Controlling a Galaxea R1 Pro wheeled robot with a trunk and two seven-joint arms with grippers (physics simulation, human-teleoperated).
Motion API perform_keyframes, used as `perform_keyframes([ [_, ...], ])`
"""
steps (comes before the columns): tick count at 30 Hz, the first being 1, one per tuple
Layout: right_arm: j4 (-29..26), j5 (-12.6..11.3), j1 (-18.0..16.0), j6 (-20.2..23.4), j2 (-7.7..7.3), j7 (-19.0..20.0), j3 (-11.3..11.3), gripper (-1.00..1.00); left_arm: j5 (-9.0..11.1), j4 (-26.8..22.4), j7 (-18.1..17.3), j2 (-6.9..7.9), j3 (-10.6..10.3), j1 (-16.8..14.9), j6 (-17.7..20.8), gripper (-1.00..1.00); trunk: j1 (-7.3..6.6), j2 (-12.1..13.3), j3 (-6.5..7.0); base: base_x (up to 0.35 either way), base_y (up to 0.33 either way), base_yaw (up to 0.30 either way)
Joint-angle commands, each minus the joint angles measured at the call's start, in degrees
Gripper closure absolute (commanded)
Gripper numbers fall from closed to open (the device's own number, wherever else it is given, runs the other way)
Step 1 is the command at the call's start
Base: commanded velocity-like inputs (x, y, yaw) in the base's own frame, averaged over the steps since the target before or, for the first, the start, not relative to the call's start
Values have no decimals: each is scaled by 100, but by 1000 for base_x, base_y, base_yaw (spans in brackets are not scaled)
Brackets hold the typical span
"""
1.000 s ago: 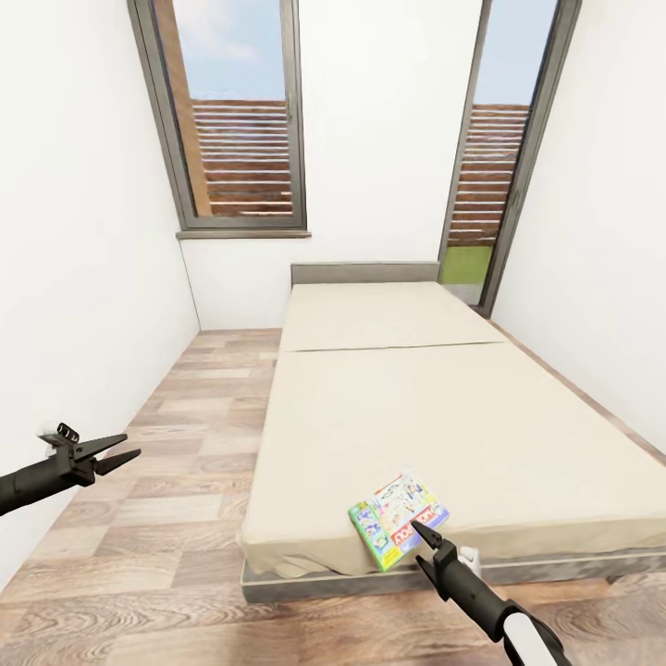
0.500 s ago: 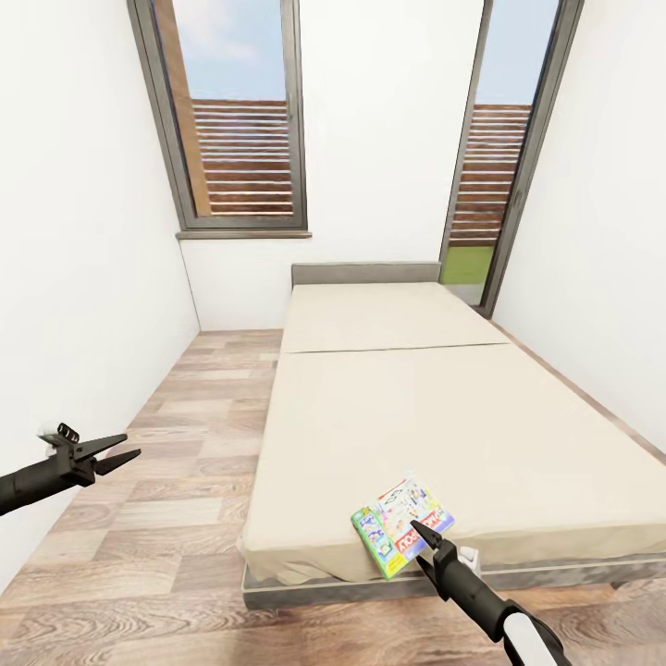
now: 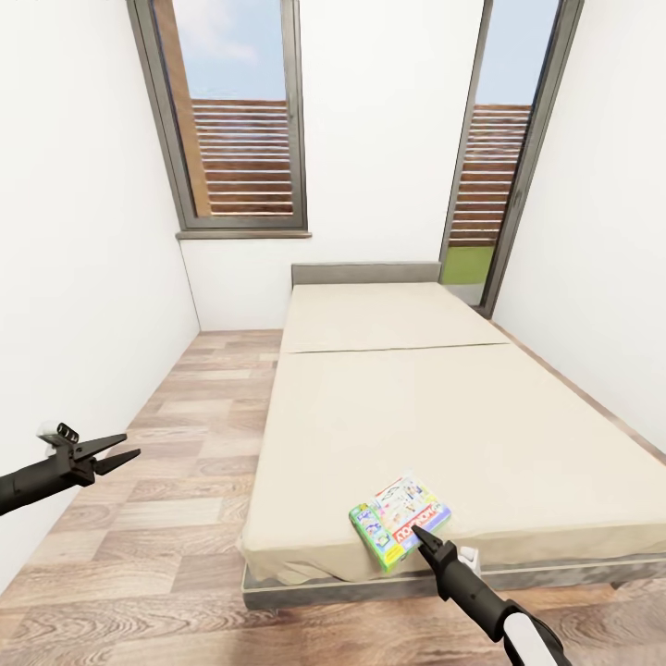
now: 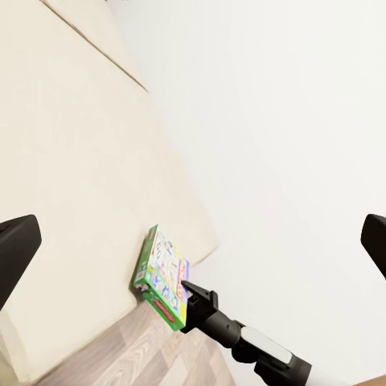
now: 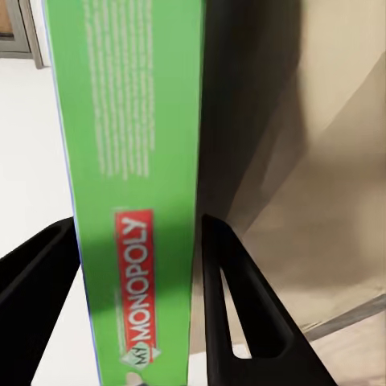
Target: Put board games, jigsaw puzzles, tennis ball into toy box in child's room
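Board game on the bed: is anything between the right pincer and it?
Nothing visible. The right pincer already straddles the green edge of the board game at the bed's near corner, one finger either side.

Board game (image 3: 399, 521) tilted, bed (image 3: 444, 407) corner.

Bright even daylight, soft shadows, wide-angle distortion
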Motion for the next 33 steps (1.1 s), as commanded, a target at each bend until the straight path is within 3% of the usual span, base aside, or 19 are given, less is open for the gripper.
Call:
perform_keyframes([
  [1, 2, -17, -2, 38, 1, 2, -12, 100, 1, -1, -20, 0, -2, -3, 61, -100, -1, -2, -5, 0, 0, 0],
  [26, -68, -25, -2, 80, -21, 58, -12, 100, -6, -1, -20, -1, -3, -3, 61, -100, -550, 1000, 443, 0, 0, 0],
  [30, -414, -50, 0, 207, -67, 77, 1, 100, -6, -1, -20, 2, -1, -3, 62, -100, -638, 1161, 515, 0, 0, 0],
  [33, -946, -46, -41, 647, -13, 33, 94, 100, -6, -1, -20, 0, -1, -3, 66, -100, -704, 1281, 569, 0, 0, 0],
])
